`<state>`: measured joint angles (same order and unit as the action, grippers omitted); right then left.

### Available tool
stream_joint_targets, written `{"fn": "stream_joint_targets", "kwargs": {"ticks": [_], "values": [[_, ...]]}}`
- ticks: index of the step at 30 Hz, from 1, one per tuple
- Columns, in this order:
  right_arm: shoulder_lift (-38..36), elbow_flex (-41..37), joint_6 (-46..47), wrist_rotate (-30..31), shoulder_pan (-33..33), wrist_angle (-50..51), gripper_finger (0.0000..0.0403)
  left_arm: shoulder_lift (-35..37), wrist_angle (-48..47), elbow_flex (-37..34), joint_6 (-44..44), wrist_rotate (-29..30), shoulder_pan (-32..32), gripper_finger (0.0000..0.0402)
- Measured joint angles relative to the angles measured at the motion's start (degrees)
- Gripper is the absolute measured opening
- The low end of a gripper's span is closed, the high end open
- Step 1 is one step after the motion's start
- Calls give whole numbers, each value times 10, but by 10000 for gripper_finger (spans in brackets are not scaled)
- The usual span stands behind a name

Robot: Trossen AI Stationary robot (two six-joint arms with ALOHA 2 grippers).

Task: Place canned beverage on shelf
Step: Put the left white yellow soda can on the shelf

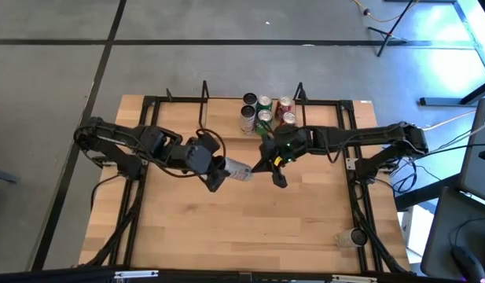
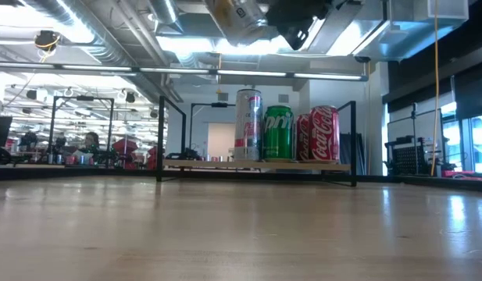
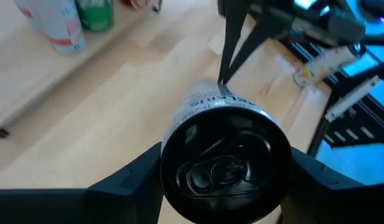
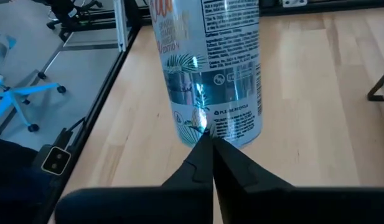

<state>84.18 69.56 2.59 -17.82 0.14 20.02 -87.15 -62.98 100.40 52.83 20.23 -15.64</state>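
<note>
A silver canned beverage (image 1: 239,170) slants in the air above the table's middle, held by my left gripper (image 1: 226,170). In the left wrist view its pull-tab top (image 3: 224,168) faces the camera. My right gripper (image 1: 262,166) is shut, with its tips at the can's other end. In the low view the can (image 2: 237,19) hangs high above the tabletop. The shelf (image 2: 256,165), a light board between black end frames, stands at the table's far side and carries several upright cans (image 1: 264,112). My left gripper pinches the can between its two fingers (image 3: 139,171), one on each side of the body near the top end (image 3: 173,134). The fingers slant down, coming from the table's left. The can slants down along them, lifted clear of the table. My right gripper's shut fingertips (image 4: 204,140) meet the can's printed side wall (image 4: 210,118) near its bottom end. They come from the table's right, slanting down. In the left wrist view these fingers (image 3: 228,50) reach the can's far end (image 3: 218,87).
A pale can (image 1: 354,237) lies on the table near its front right corner. The shelf's cans include a white and pink one (image 2: 248,125), a green one (image 2: 278,134) and red ones (image 2: 323,134). Bare wooden tabletop (image 1: 226,228) lies in front.
</note>
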Motion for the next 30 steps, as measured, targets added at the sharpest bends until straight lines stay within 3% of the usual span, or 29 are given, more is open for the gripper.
{"fn": "stream_joint_targets", "kwargs": {"ticks": [8, 15, 19, 25, 30], "values": [[23, 0, 1, 4, 25, -43, 2, 0, 30, 0, -27, 68, 6, 218], [35, -1, -1, 21, 37, -53, 2, 1, 38, 1, -93, 125, 48, 216], [9, 0, -18, 39, 21, -38, 3, 1, 24, 1, -172, 83, 95, 216], [-51, 1, -45, 156, -35, 34, 3, 1, 17, 1, -330, 21, 208, 216], [-82, 1, -59, 194, -97, 71, 3, 1, 20, 1, -471, -78, 322, 216]]}}
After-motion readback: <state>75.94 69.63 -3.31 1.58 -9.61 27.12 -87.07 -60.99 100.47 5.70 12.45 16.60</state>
